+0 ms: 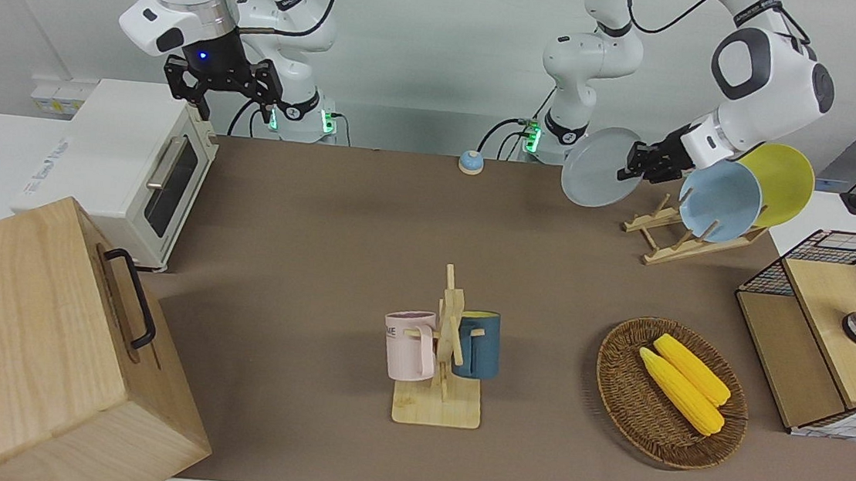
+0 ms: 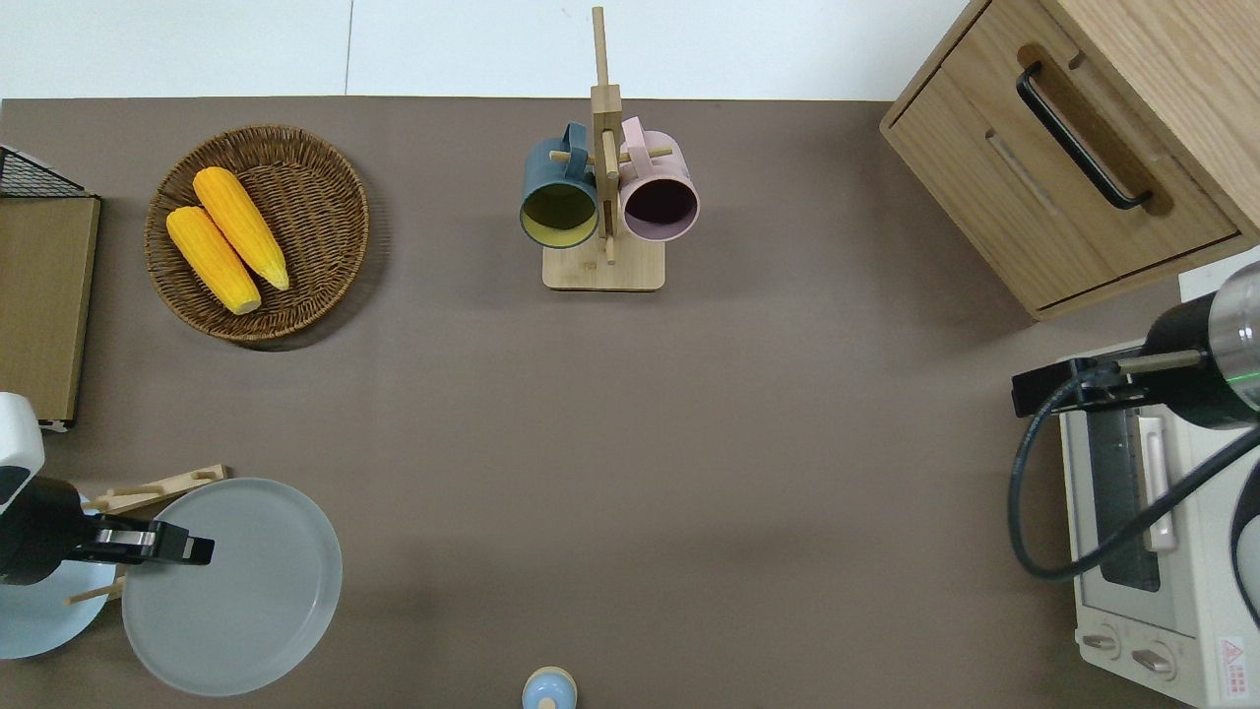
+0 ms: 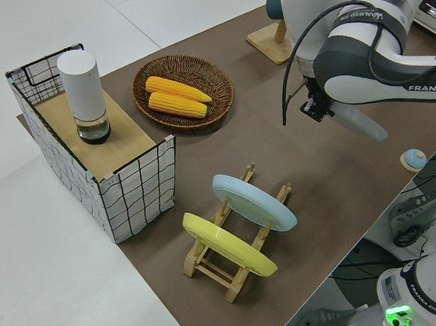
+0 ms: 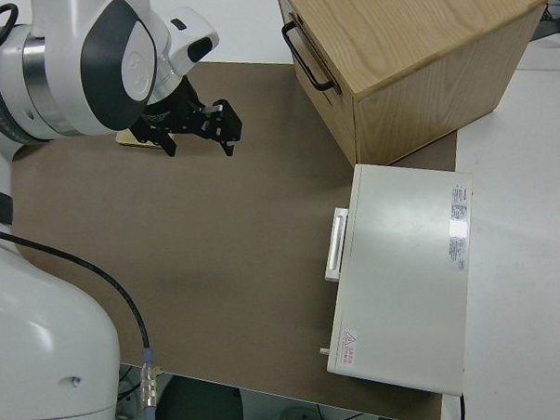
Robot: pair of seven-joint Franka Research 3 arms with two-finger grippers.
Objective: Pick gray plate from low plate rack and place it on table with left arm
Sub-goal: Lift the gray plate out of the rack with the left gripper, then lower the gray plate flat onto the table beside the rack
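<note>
My left gripper (image 1: 640, 164) is shut on the rim of the gray plate (image 1: 597, 170), which hangs tilted in the air. In the overhead view the gray plate (image 2: 236, 591) is over the table (image 1: 318, 262), just beside the low plate rack (image 2: 148, 487), toward the right arm's end. The low plate rack (image 1: 676, 243) holds a light blue plate (image 1: 720, 200) and a yellow plate (image 1: 782, 182) on edge. In the left side view the left gripper (image 3: 316, 110) carries the gray plate (image 3: 357, 122) clear of the rack (image 3: 228, 269). The right arm is parked, its gripper (image 1: 222, 91) open.
A mug stand (image 1: 443, 350) with two mugs stands mid-table. A wicker basket (image 1: 670, 390) holds two corn cobs. A wire crate (image 1: 831, 330) sits at the left arm's end. A toaster oven (image 1: 132, 168) and a wooden cabinet (image 1: 38, 354) sit at the right arm's end. A small blue bell (image 1: 470, 162) sits near the robots.
</note>
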